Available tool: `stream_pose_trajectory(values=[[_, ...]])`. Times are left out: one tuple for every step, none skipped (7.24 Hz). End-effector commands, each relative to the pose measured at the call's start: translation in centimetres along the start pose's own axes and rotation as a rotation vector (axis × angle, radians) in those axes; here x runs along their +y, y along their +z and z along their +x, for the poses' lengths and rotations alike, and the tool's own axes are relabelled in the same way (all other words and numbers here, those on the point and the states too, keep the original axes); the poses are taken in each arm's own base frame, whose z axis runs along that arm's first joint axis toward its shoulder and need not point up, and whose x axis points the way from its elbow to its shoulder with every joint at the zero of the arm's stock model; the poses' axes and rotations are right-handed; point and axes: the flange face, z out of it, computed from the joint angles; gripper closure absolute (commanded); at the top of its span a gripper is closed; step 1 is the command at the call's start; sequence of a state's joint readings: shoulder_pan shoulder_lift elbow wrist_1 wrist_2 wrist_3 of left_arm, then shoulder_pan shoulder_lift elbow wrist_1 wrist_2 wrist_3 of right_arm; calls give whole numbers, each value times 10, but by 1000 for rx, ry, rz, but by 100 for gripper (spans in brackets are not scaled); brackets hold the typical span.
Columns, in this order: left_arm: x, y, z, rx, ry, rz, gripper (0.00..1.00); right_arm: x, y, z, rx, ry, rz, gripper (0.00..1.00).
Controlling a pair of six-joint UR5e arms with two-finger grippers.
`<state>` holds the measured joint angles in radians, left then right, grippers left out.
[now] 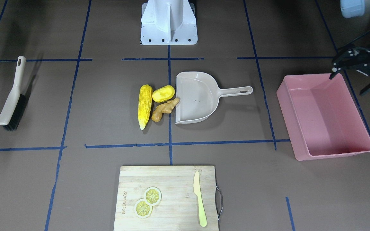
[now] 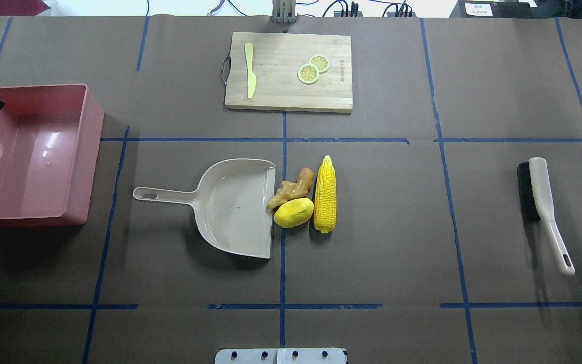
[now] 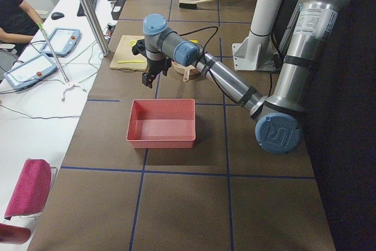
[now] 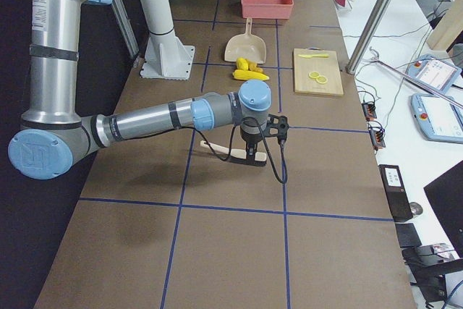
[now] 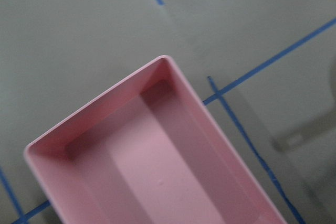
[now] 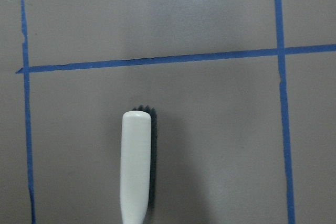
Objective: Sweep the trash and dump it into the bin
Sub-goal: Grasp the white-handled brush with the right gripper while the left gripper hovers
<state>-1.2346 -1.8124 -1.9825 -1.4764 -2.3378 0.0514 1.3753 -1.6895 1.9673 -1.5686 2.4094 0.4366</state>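
Note:
The trash lies mid-table: a corn cob (image 1: 145,106), a yellow potato-like lump (image 1: 163,93) and a ginger root (image 1: 164,109), all just outside the open mouth of a beige dustpan (image 1: 198,96). The pink bin (image 1: 332,155) stands empty at the table's end on my left. My left gripper (image 1: 348,84) hovers over the bin, jaws spread and empty. A beige brush (image 2: 543,202) lies at the table's end on my right. My right gripper (image 4: 253,146) hangs over the brush (image 4: 231,153); it is open.
A wooden cutting board (image 1: 172,186) with two lemon slices (image 1: 148,202) and a pale yellow knife (image 1: 199,199) lies at the edge far from the robot. The robot base (image 1: 169,25) stands at the opposite edge. Blue tape lines cross the brown table.

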Motion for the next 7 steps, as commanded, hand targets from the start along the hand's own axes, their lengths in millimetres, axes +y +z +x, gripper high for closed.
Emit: stream_pose_trajectory(values=[[-24,2,20,-2,50,11,0,26,9,-66,15,112,-13,0],[-25,13,26,3,60,-6,0,47,26,-57,35,115,-28,0],[-27,18,29,9,62,-12,0,82,50,-42,28,75,13,0],[-26,20,28,10,61,-16,0,91,69,-50,12,112,16,0],[-25,26,25,10,54,-28,0,98,96,-50,35,119,-33,1],[-23,28,23,10,50,-33,0,100,117,-49,46,113,-55,1],[-23,28,23,10,49,-33,0,102,128,-46,56,113,-68,1]])
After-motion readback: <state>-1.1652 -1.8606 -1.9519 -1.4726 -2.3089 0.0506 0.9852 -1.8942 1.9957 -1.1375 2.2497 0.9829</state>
